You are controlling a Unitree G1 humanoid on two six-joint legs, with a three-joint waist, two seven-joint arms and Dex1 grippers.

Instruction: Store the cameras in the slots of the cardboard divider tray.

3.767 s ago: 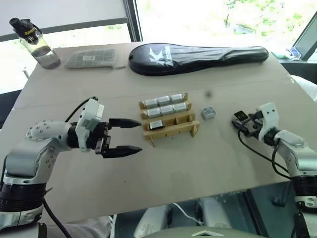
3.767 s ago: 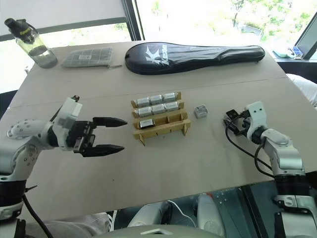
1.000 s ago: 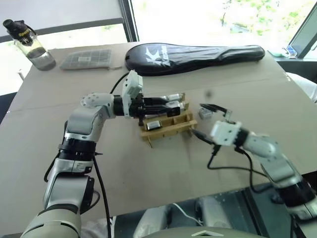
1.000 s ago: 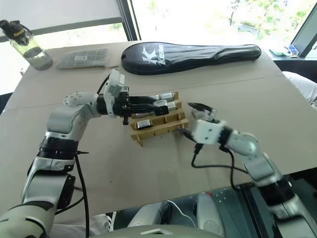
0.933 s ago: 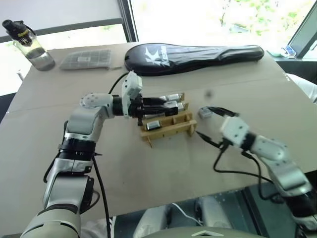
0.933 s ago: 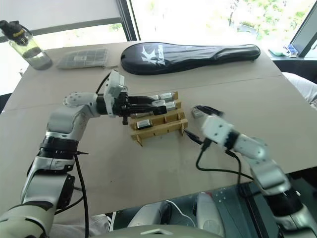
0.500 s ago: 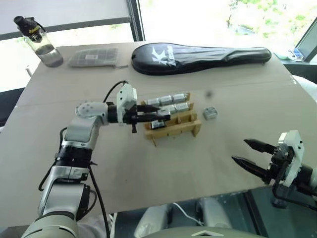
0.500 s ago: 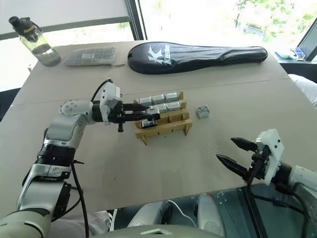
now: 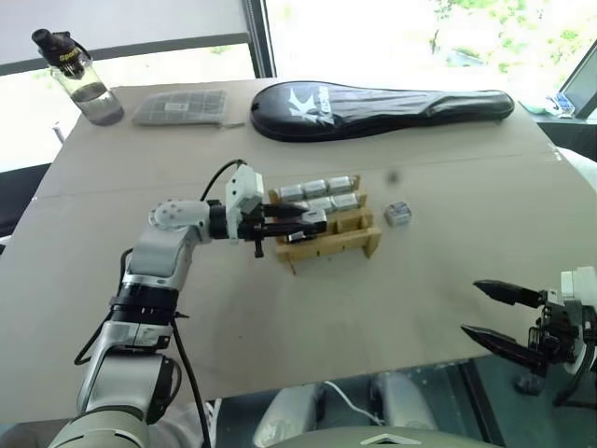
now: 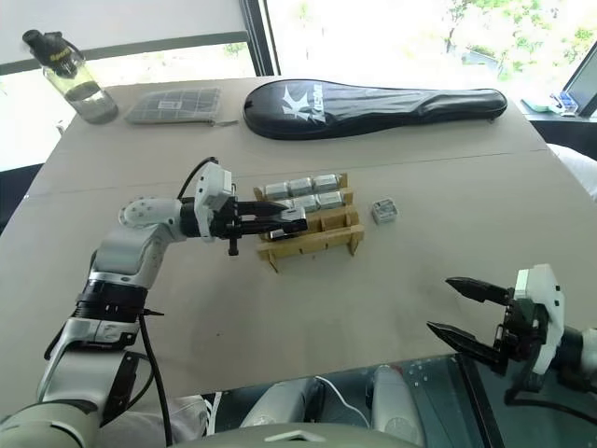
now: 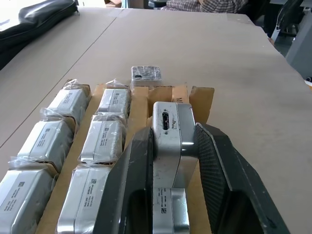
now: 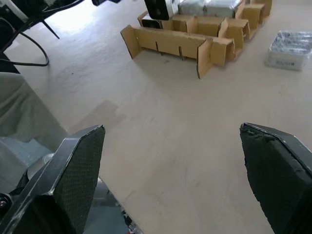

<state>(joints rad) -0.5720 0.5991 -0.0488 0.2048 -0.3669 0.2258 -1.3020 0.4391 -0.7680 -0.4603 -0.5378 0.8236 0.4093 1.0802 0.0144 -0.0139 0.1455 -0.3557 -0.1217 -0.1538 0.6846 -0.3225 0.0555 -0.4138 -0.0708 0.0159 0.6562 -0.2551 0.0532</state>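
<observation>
The cardboard divider tray (image 9: 338,246) stands mid-table, its two back rows holding several wrapped cameras (image 9: 317,189). My left gripper (image 9: 303,223) reaches in from the tray's left end, shut on one silver camera (image 11: 170,141) held upright over the middle of the front row. Another camera (image 11: 171,214) shows just below it at the row's left end. The front row's right slot (image 11: 201,97) is bare cardboard. A loose camera (image 9: 398,214) lies on the table right of the tray. My right gripper (image 10: 438,302) hangs open and empty at the table's near right edge.
A black racket case (image 9: 382,98) lies along the far side, with a grey gridded pouch (image 9: 180,107) and a water bottle (image 9: 79,79) at the far left. Bare tabletop lies between the tray and the right gripper.
My right gripper has drawn back from the tray's right end to the table's near right edge, still open. The left gripper has stayed at the tray with its camera.
</observation>
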